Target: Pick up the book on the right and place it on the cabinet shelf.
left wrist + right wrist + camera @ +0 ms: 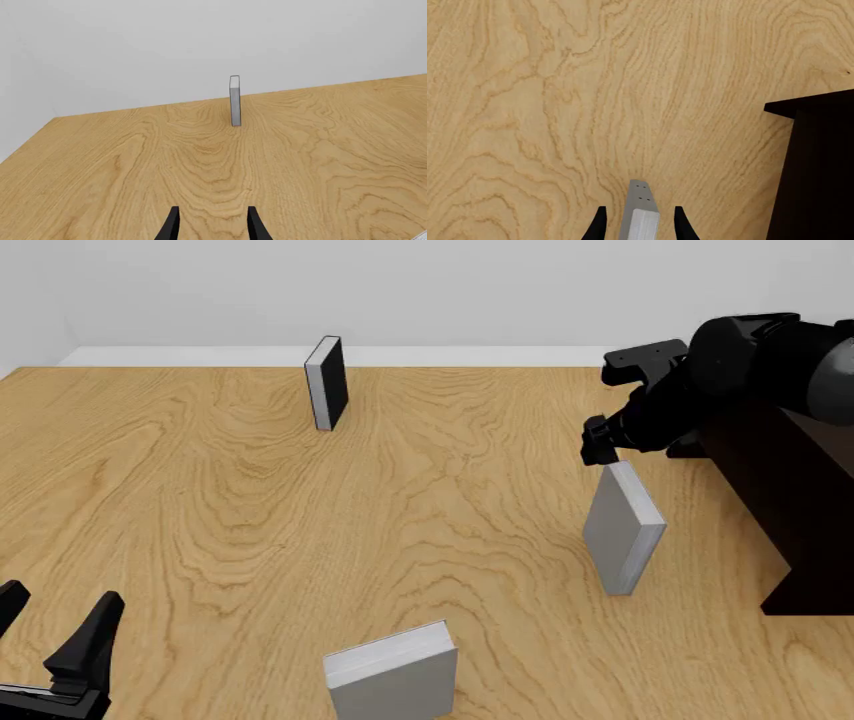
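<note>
- Left gripper: low at the near-left corner of the counter, jaws spread, nothing between them.
- Black-covered book: upright at the far side, left of centre (the left wrist view shows it edge-on).
- Thicker grey book: at the near edge, about centre, standing.
- Book: light grey, upright on the counter right of centre, tilted a bit, just left of the cabinet.
- Right gripper: directly over the book's top edge; in the right wrist view the jaws straddle that edge; contact can't be confirmed.
- Cabinet: very dark, at the right edge; its shelf isn't visible.
</note>
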Available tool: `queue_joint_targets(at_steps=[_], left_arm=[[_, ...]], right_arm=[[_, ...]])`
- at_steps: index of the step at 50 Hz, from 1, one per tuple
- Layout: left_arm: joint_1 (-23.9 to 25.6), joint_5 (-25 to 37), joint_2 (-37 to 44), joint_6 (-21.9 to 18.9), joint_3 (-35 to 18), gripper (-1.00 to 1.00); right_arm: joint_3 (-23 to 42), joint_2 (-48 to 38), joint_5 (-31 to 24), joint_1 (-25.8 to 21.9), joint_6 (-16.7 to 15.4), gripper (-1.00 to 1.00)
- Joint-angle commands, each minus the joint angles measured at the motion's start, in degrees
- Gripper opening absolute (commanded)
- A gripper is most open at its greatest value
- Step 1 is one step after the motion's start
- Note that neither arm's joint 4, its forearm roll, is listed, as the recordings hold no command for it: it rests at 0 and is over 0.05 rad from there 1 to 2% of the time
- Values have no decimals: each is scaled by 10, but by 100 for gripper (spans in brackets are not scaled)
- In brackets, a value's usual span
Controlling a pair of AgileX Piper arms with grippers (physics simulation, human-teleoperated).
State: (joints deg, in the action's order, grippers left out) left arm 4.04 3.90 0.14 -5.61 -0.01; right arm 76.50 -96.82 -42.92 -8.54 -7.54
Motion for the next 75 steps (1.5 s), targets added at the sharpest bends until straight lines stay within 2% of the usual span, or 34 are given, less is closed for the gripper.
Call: queue_joint_targets(at_steps=[1, 28, 55, 56, 75], left_arm=[[0, 1, 0, -2, 0, 100], [1, 2, 0, -3, 0, 100], [4, 4, 0, -4, 0, 100], [5, 4, 0, -5, 0, 100], [6, 4, 0, -4, 0, 100]], right_arm=[[-27, -1, 20, -1, 4, 100], [-69, 0, 50, -2, 14, 100], [-93, 4, 68, 10, 5, 100], [-91, 5, 67, 12, 0, -100], [-59, 19, 42, 4, -9, -100]])
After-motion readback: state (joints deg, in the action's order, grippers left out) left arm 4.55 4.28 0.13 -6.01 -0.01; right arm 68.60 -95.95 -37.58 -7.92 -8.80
